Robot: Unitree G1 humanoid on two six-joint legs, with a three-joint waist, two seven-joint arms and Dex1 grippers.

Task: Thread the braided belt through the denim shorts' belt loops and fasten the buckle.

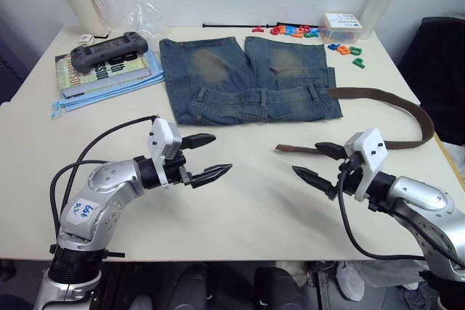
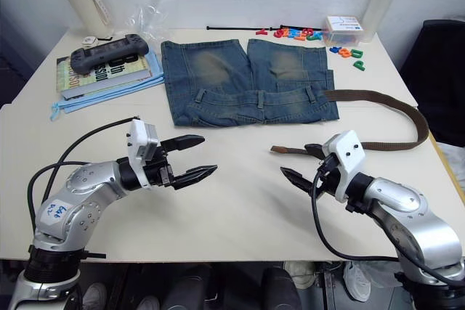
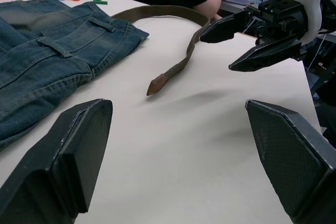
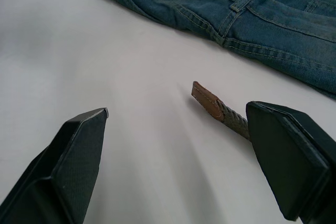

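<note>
Right tool (image 1: pixel 318 162), fingers apart, hovers just beside the braided belt (image 1: pixel 396 99) tip lying on the bench (image 1: pixel 254 201) near the denim shorts (image 1: pixel 247 81), left tool (image 1: pixel 205 156) likewise apart; threading is not begun, so the next move calls for gripping the tip.

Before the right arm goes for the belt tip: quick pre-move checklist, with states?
1. Right gripper open: ok.
2. Left gripper open, holding nothing: ok.
3. Braided belt tip free on the table, beside the right gripper: ok.
4. Belt already in a belt loop: cannot tell; it meets the waistband there.
5. Denim shorts lying flat, waistband toward the robot: ok.
6. Buckle position: cannot tell.
</note>
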